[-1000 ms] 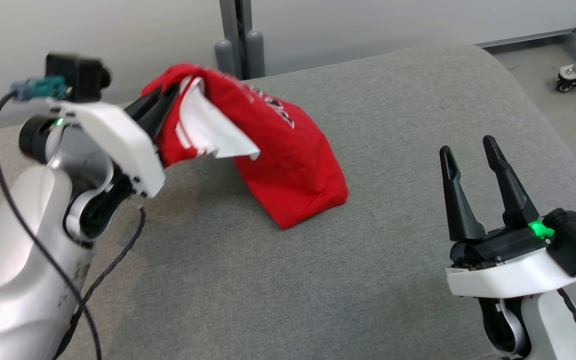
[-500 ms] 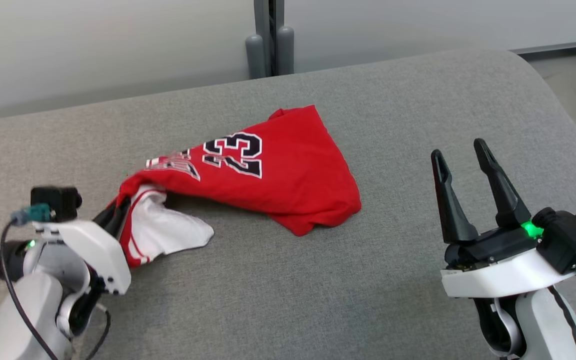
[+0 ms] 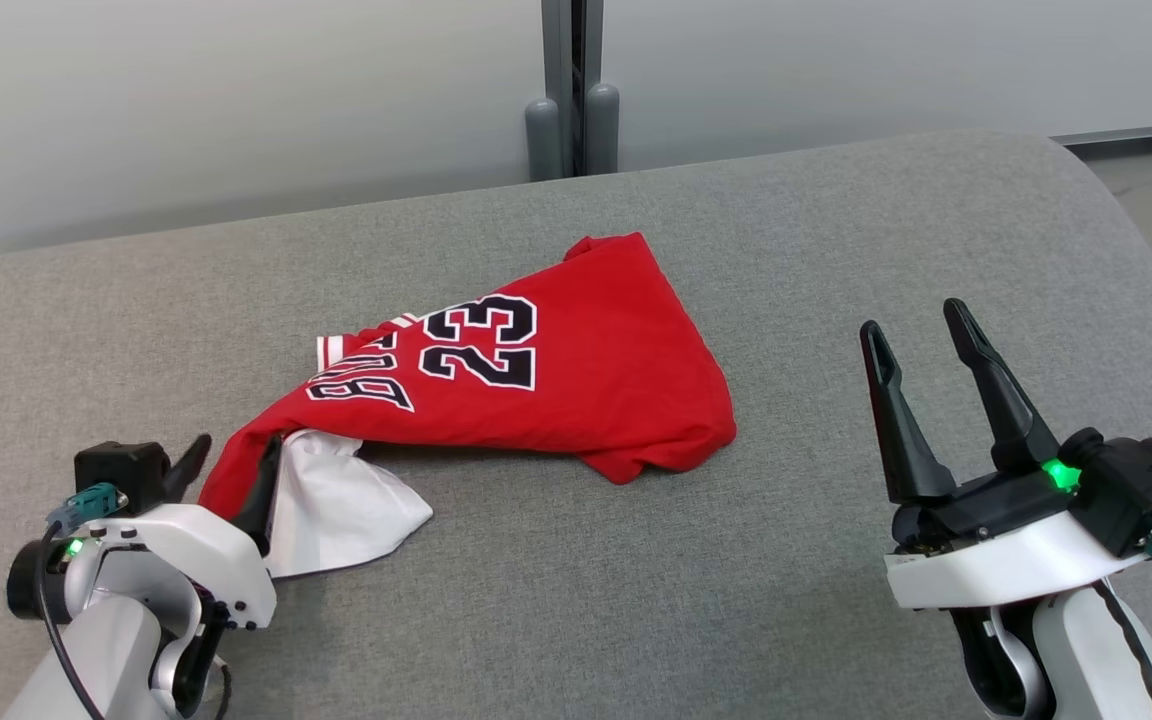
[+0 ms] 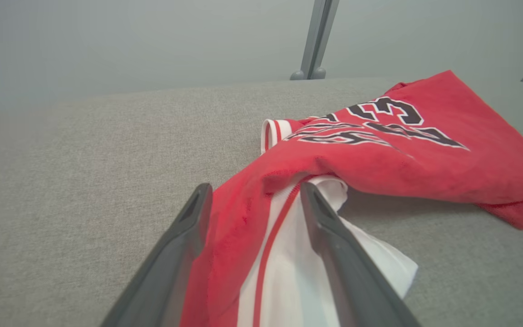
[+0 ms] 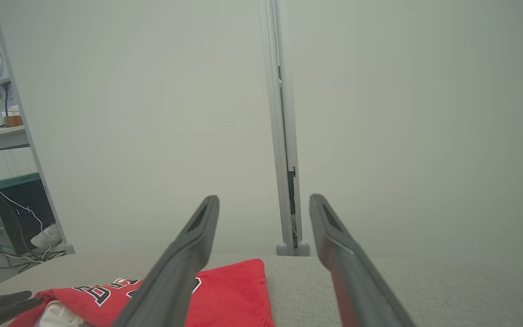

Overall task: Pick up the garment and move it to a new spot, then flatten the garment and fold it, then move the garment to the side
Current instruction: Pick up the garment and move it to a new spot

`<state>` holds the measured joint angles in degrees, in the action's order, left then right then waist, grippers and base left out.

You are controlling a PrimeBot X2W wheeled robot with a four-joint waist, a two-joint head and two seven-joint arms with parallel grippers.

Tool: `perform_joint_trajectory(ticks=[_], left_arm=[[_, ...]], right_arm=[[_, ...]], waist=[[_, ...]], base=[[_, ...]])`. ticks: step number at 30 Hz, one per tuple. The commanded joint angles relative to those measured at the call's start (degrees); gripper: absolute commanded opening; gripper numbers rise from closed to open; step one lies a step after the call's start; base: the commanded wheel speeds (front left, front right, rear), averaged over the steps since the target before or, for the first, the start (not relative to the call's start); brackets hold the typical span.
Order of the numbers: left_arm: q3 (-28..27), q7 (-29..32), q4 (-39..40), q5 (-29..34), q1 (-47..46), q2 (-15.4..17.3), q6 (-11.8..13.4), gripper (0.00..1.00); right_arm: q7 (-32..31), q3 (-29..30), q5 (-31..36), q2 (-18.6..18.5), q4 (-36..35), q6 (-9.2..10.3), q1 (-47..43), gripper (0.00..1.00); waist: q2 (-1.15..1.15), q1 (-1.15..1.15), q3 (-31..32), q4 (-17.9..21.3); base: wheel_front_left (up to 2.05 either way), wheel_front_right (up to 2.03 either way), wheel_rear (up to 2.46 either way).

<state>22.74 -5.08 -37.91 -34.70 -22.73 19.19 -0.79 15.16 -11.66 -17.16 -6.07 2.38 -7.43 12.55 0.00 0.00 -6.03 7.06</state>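
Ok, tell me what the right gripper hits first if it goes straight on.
Likely nothing close: the right gripper points over the grey cushion toward the pale wall by the post; depth unclear.

Grey upholstered surface [image 3: 836, 250]; grey post [image 3: 558, 60] behind it; pale wall [image 3: 236, 100].

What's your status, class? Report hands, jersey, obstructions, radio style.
Left hand open, jersey fabric lying between its fingers. Right hand open, apart from jersey. Jersey bunched on grey cushion, not flattened. No obstruction seen.
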Motion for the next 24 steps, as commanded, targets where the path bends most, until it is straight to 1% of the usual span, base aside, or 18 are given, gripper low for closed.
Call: perform_joint_trajectory(ticks=[1, 3, 6, 8, 10, 17, 24], left_arm=[[-0.5, -2.1, -0.4, 1.1, -1.2, 0.7, 0.9, 1.00], [-0.6, -4.4, -0.4, 1.9, -1.3, 0.6, 1.8, 1.00], [-1.6, -7.4, 0.8, 1.3, -0.7, 0.0, 2.3, 1.00], [-2.7, -8.8, 2.2, 0.7, 0.3, -0.6, 2.0, 1.00], [-3.2, -9.6, 3.7, 1.8, 1.9, -0.4, 2.6, 1.00], [-5.8, -10.0, 9.2, 3.6, 6.5, -1.2, 4.8, 1.00], [-11.3, -10.0, 16.3, 5.9, 12.9, -3.9, 6.1, 1.00]], right_arm=[[0.1, 0.1, -0.1, -0.6, 0.0, -0.11, -0.5, 1.00], [0.1, 0.2, -0.1, -0.6, 0.0, -0.11, -0.8, 1.00], [0.1, 0.3, -0.2, -0.6, 0.1, -0.11, -1.4, 1.00], [0.1, 0.3, -0.3, -0.6, 0.2, -0.11, -1.6, 1.00], [0.1, 0.3, -0.5, -0.6, 0.5, -0.11, -2.2, 1.00], [0.1, 0.5, -0.7, -1.1, 0.7, -0.11, -3.5, 1.00], [0.1, 1.1, -0.6, -1.7, 0.9, -0.11, -4.6, 1.00]], waist=[[0.00, 0.00, 0.3, -0.2], [0.00, 0.00, 0.6, -0.3], [0.00, 0.00, 1.2, -0.4], [0.00, 0.00, 1.8, -0.4], [0.00, 0.00, 2.8, -0.4], [0.00, 0.00, 4.4, -0.5], [0.00, 0.00, 4.9, -1.0]], base=[[0.00, 0.00, 0.00], [0.00, 0.00, 0.00], [0.00, 0.00, 0.00], [0.00, 0.00, 0.00], [0.00, 0.00, 0.00], [0.00, 0.00, 0.00], [0.00, 0.00, 0.00]])
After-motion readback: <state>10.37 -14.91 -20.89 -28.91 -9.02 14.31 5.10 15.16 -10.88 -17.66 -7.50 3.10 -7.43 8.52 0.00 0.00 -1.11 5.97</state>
